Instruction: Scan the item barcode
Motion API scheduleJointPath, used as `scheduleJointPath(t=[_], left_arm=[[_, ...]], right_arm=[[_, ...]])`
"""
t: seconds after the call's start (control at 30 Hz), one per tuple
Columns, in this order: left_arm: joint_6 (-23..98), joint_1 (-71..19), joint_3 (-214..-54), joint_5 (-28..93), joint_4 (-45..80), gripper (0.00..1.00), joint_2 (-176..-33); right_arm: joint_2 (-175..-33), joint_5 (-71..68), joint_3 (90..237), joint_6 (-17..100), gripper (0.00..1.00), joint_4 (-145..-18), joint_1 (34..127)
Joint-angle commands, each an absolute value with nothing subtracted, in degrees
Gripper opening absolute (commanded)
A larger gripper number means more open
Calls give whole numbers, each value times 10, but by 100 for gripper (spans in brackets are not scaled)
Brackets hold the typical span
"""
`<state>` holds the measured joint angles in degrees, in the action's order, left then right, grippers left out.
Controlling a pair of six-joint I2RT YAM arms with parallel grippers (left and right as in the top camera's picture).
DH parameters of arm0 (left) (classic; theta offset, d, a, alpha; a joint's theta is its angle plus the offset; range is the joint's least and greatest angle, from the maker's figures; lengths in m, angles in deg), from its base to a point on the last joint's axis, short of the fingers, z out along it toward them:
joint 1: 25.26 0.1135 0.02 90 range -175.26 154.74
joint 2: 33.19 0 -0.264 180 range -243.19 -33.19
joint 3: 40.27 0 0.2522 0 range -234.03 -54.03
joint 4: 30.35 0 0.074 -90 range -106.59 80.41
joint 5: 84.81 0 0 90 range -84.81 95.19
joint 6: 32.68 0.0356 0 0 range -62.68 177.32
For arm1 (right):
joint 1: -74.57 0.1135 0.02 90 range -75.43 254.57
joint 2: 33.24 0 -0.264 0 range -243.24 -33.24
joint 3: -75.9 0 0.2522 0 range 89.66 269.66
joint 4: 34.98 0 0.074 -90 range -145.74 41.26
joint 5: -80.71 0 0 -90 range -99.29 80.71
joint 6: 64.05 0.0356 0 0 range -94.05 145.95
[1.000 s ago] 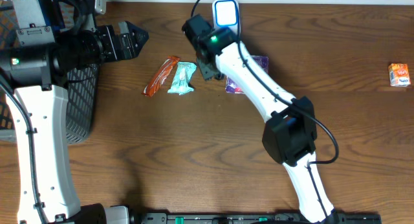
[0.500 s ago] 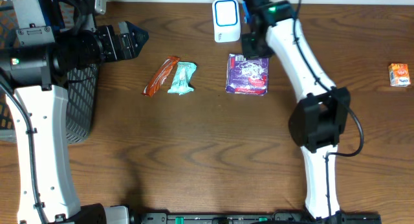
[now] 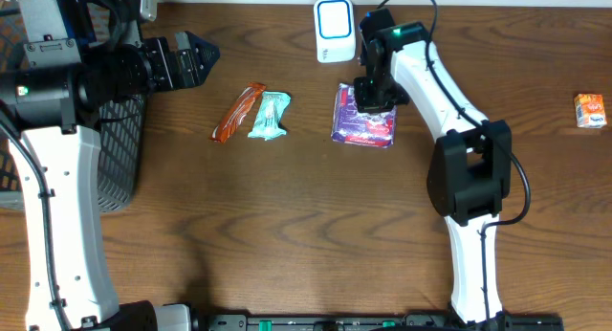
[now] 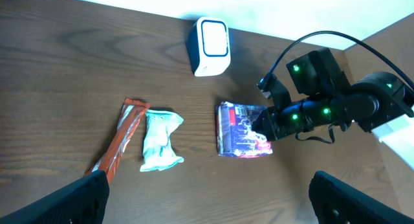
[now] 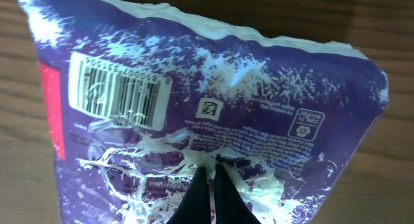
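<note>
The right pincer is clamped tight on a pinch of crinkled film along the back seam of a purple packet, whose glossy foil shows a white barcode at upper left of the wrist view. From overhead the packet lies slightly askew on the dark wood-grain bench, just below a rounded white scanner at top centre. Half a second earlier the pincer hung beside the scanner, jaws apart, and the packet lay square. The left pincer gapes wide at upper left, unchanged, just right of a grey mesh basket. A long orange wrapper and a crimped teal wrapper sit side by side; a small orange carton stands at far right.
</note>
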<state>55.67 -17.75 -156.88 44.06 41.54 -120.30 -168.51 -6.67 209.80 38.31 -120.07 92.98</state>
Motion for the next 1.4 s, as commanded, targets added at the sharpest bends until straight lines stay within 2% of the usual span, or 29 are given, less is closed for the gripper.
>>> scheduleJointPath(t=[0.0,0.3,0.33,0.37,0.43,0.5,0.53,0.57,0.77,0.97,1.17,1.37], left_arm=[[558,-176,-1571,446,416,98,-1205],[558,-176,-1571,446,416,98,-1205],[558,-176,-1571,446,416,98,-1205],[558,-176,-1571,446,416,98,-1205],[558,-176,-1571,446,416,98,-1205],[558,-176,-1571,446,416,98,-1205],[558,-176,-1571,446,416,98,-1205],[558,-176,-1571,446,416,98,-1205],[558,-176,-1571,446,416,98,-1205],[558,-176,-1571,446,416,98,-1205],[558,-176,-1571,446,416,98,-1205],[558,-176,-1571,446,416,98,-1205]], right_arm=[[-1674,-54,2095,377,1,-1208,956],[-1666,-78,2124,377,1,-1211,981],[-1664,-85,2130,377,5,-1213,981],[-1658,-94,2137,377,13,-1215,979],[-1652,-116,2145,377,41,-1216,976],[-1645,-148,2151,377,85,-1216,971],[-1643,-159,2152,377,96,-1218,969],[-1640,-168,2153,377,99,-1218,965],[-1638,-154,2149,376,99,-1234,920],[-1638,30,2111,255,97,-1235,879],[-1638,129,2037,250,93,-1193,838],[-1638,213,1949,250,93,-1135,810]])
